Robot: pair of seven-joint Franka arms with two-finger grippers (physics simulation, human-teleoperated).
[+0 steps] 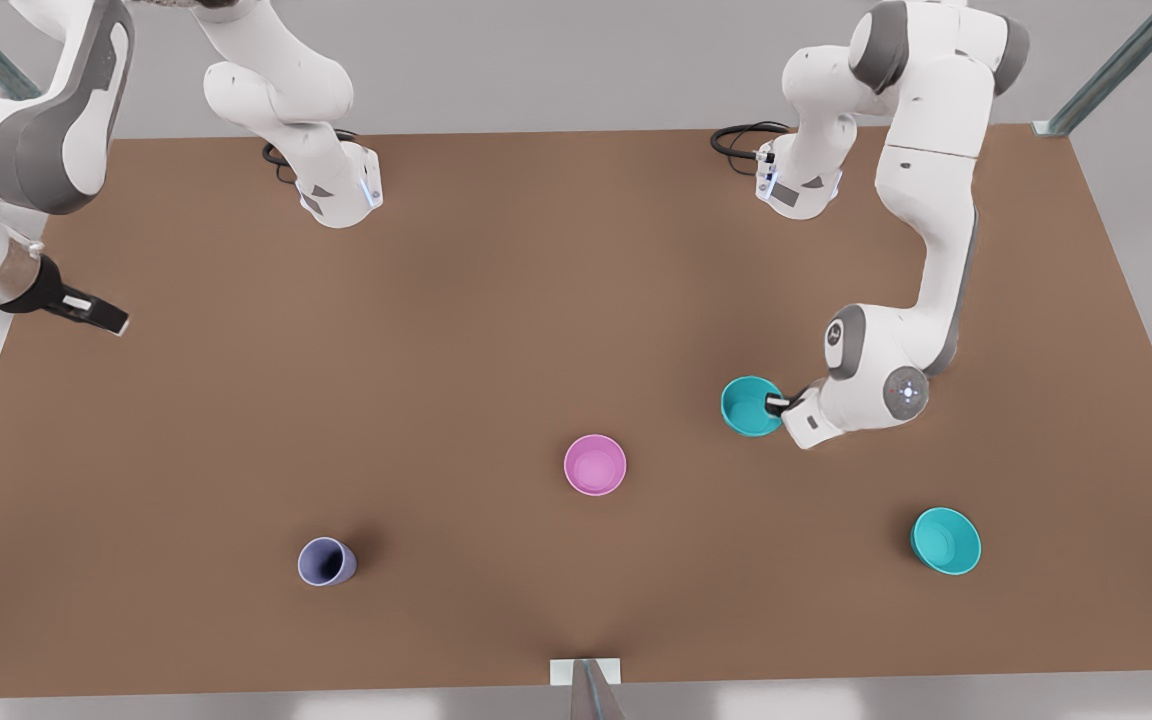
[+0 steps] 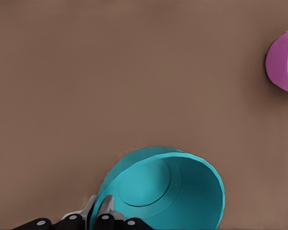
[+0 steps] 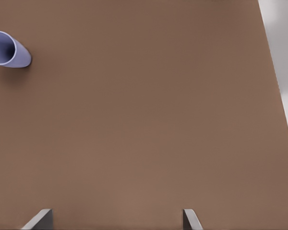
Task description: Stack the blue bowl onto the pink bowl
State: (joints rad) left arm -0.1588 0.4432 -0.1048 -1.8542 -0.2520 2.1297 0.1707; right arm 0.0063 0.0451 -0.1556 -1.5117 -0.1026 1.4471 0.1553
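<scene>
My left gripper (image 1: 776, 404) is at the blue bowl (image 1: 750, 405), on the front view's right half of the table (image 1: 496, 330). The left wrist view shows its fingers (image 2: 102, 213) pinched together on the bowl's rim, 1 inside the wall and 1 outside. I cannot tell whether the bowl rests on the table or is lifted.

The pink bowl (image 1: 595, 465) stands upright near the table's centre, well apart from the blue one.

A 2nd teal bowl (image 1: 946, 540) sits near the front view's right edge. A lavender cup (image 1: 325, 561) stands at lower left.

My right gripper (image 1: 96, 310) waits above the table's left edge; its fingertips (image 3: 38, 219) are spread apart with nothing between.
</scene>
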